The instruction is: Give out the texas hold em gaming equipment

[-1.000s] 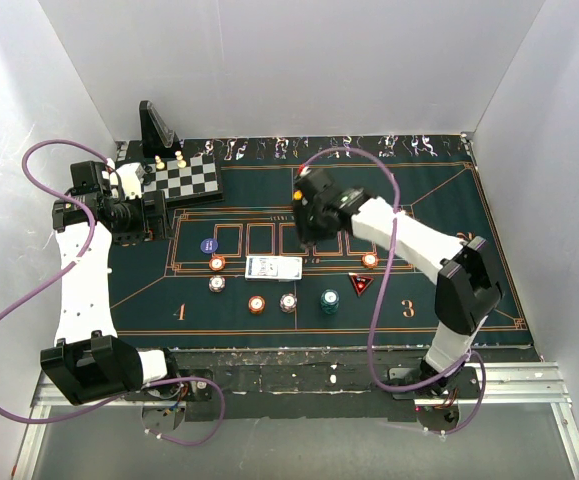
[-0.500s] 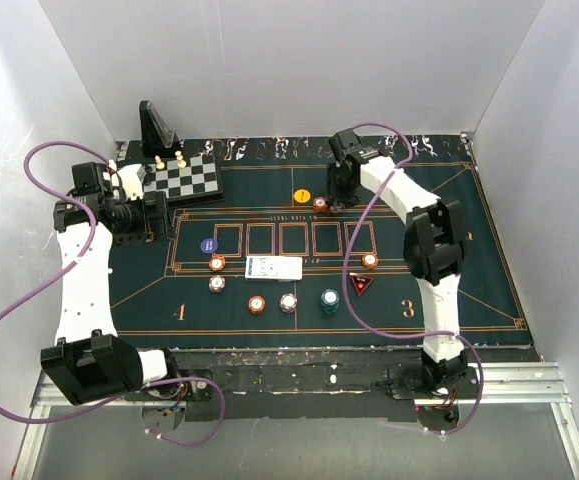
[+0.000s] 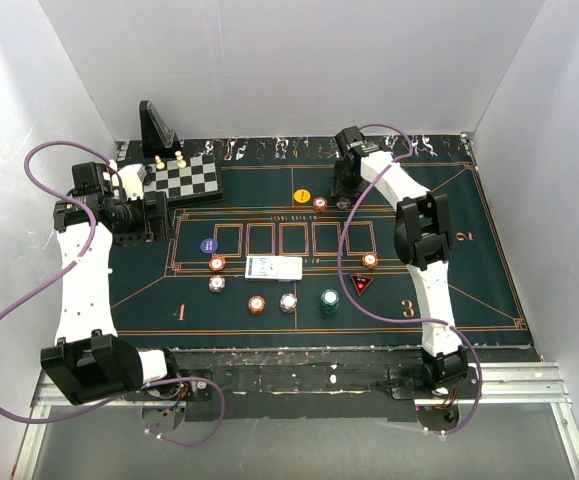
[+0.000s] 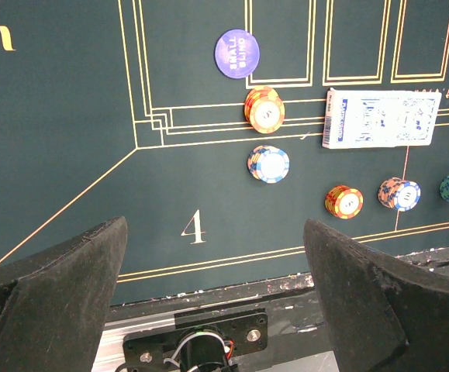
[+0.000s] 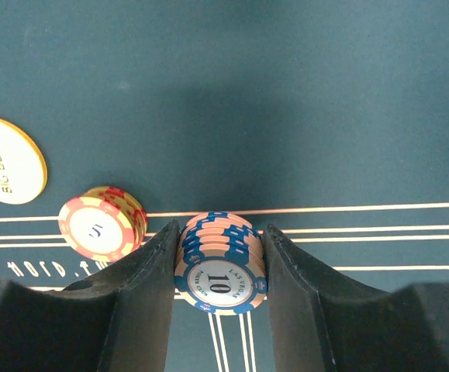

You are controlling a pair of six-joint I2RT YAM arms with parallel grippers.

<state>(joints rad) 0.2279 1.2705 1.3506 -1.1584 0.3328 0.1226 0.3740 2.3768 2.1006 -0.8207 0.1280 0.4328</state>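
- Squeezed between the two fingers of the right gripper [image 5: 220,229]: a stack of blue chips [image 5: 218,267], down at the far part of the green surface [image 3: 449,260].
- Just to the left of that stack: a stack of red chips [image 5: 100,225], then a yellow disc [image 5: 7,161].
- Wide open and holding nothing: the left gripper [image 4: 214,232], up over the left side by the number 4.
- Flat in the middle: the cards [image 4: 379,118].
- Near the cards: a purple disc [image 4: 236,53], teal chips [image 3: 329,299] and a red triangle [image 3: 360,284].
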